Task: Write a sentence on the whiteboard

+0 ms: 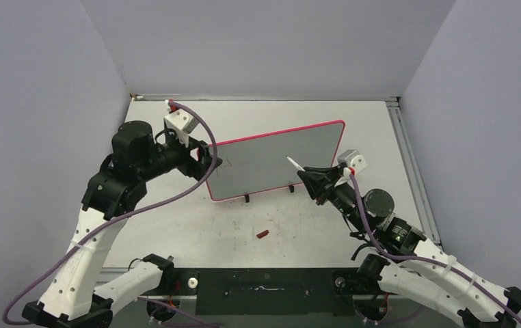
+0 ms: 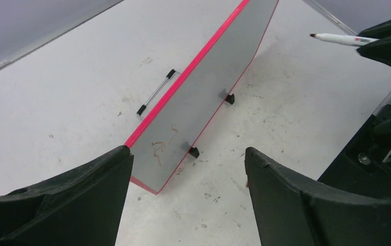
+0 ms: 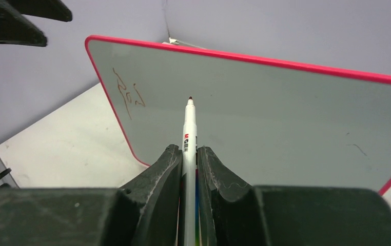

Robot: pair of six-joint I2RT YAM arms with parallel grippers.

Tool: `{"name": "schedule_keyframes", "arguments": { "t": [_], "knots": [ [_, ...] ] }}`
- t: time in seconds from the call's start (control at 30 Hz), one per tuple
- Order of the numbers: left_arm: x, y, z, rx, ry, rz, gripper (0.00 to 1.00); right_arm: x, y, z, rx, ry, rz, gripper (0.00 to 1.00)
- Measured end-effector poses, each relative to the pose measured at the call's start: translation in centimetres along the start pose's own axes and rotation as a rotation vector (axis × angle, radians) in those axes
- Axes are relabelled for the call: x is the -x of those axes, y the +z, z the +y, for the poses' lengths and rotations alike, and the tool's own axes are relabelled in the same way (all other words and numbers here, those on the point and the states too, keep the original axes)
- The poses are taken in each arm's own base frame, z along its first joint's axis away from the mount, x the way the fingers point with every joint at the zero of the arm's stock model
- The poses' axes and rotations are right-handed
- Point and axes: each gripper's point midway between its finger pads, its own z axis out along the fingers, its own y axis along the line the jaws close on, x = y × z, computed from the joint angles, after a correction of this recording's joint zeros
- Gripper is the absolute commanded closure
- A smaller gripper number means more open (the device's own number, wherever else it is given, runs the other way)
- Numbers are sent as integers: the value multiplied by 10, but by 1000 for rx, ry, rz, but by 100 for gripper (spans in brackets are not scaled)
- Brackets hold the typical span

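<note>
The whiteboard (image 1: 278,160) is stood on its small black feet (image 2: 194,151) a little beyond the middle of the table (image 1: 176,225). It is leaned back so that its face is turned toward the near edge and can be reached by both arms.

A pen (image 3: 190,123) is clamped by its barrel between the closed fingers of the right gripper (image 1: 310,176). Its uncapped tip is pointed at the face but held off it, presumably so that it can be carried to the next letter without a stray mark.

The left gripper (image 1: 211,164) is spread wide and nothing is gripped by it. It is set at the end of the whiteboard nearest the table's left edge, probably to steady the whiteboard against the push of the pen, though contact cannot be made out.

Only a few dark-red strokes of writing (image 3: 126,95) are seen, close to that same end, so most of the sentence is judged not yet written. A small red piece, perhaps the pen's cap (image 1: 263,234), is seen lying toward the near edge, out of the way of both arms.
</note>
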Motion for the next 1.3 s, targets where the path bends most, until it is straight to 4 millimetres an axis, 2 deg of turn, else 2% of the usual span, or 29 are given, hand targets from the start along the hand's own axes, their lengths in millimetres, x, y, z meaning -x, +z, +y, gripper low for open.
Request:
{"name": "schedule_keyframes", "arguments": {
  "t": [0.17, 0.3, 0.47, 0.67, 0.9, 1.07, 1.23, 1.3],
  "knots": [
    [-34, 18, 40, -2, -43, 43, 21, -15, 8, 11, 56, -7, 55, 95],
    [-58, 35, 53, -79, -97, 53, 20, -21, 13, 23, 114, 5, 63, 95],
    [-53, 41, 64, -137, -113, 5, 24, -30, 24, 41, 177, 27, 62, 95],
    [-53, 45, 50, -249, -101, -33, 45, -54, 47, 62, 214, 25, 98, 95],
    [-65, 47, 46, -290, -96, -30, 71, -80, 63, 92, 218, -41, 107, 95],
    [-69, 47, 48, -303, -78, -36, 85, -96, 76, 89, 177, -82, 122, 95],
    [-66, 47, 51, -315, 5, -72, 100, -95, 80, 87, 166, -96, 103, 95],
    [-68, 47, 51, -317, 1, -73, 100, -90, 81, 87, 162, -95, 86, 95]
  ]
}}
